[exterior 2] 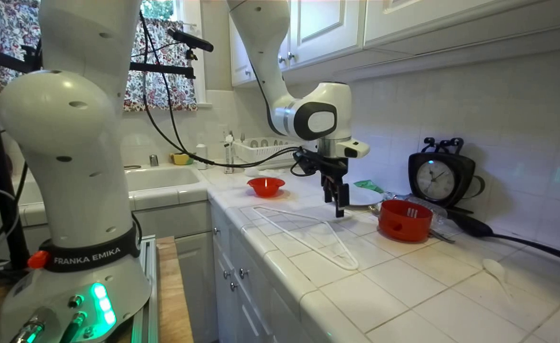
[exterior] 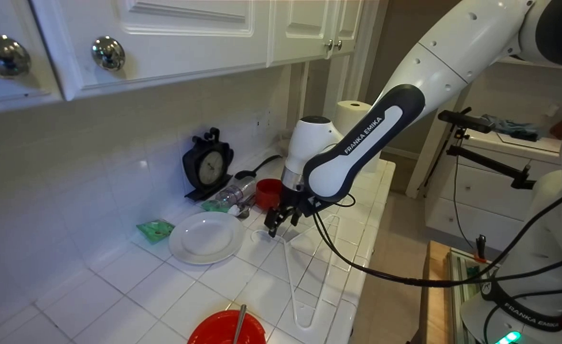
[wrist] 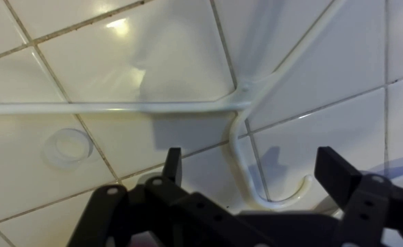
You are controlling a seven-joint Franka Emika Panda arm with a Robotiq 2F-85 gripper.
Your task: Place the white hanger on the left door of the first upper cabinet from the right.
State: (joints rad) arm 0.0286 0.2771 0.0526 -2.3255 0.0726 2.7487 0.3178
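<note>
Largest for me is the tiled counter (exterior: 133, 286); above it, in an exterior view, the first upper cabinet from the right (exterior: 317, 28) sits near twelve o'clock from my workpiece, its left door (exterior: 302, 36) the one nearer that camera. The white hanger (wrist: 194, 107) lies flat on the counter. I judge it light plastic, stiff enough to keep its triangle but springy along the long sides, glossy and so apt to slip or twist in a loose pinch; it shouldn't break easily, though a hard squeeze could bend it. My gripper (wrist: 253, 166) has its jaws spread wide and grasps nothing; in the wrist view they stand at about nine and three o'clock of the hook (wrist: 247, 180). I wouldn't close right there: I might squeeze both sides of its curve together and leave nothing to hang by. The broader neck (wrist: 253, 92), at twelve o'clock from the hook in that view, looks the better hold, and the jaws will need to get low to the tile. Smallest is the knob (exterior: 329, 44), at the door's five o'clock corner; whether the hook goes over it, I can't say from here.
</note>
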